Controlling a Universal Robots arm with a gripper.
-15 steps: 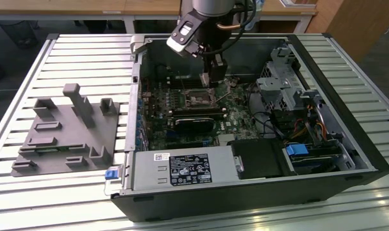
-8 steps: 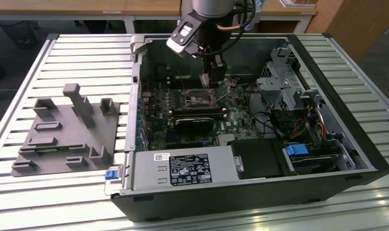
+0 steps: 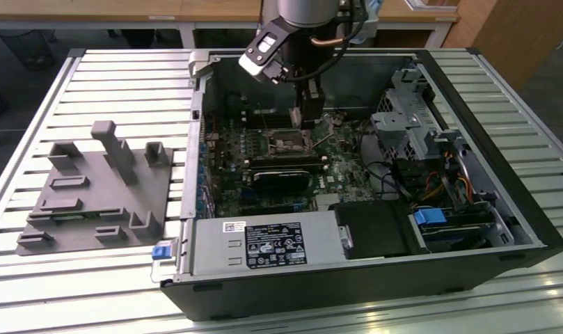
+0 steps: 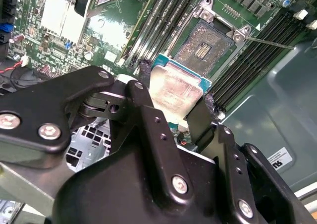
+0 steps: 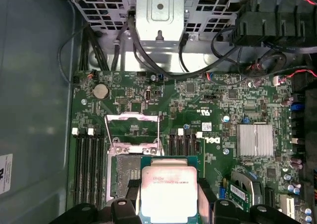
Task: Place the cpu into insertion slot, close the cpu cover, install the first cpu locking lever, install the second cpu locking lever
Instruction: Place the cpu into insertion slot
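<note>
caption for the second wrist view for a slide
Hand gripping the cpu over the motherboard, with the insertion slot open and empty.

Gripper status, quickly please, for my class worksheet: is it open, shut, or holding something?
Gripper: shut on the cpu, which it holds near the empty socket.

Straight down: the socket [image 4: 205, 45] is lying bare and open to the pincer [image 4: 176, 90], which is hanging close by it gripping the cpu [image 5: 168, 189].
Socket edge: the cpu cover [image 5: 132, 130] is sitting swung open toward the drive cage [image 3: 406, 122].
Flanks: memory slots [image 5: 89, 164] are running close along both sides.
Beyond: cables [image 5: 148, 55] are trailing off the cage.
Around: case walls [image 3: 200, 104] are boxing everything in.
</note>
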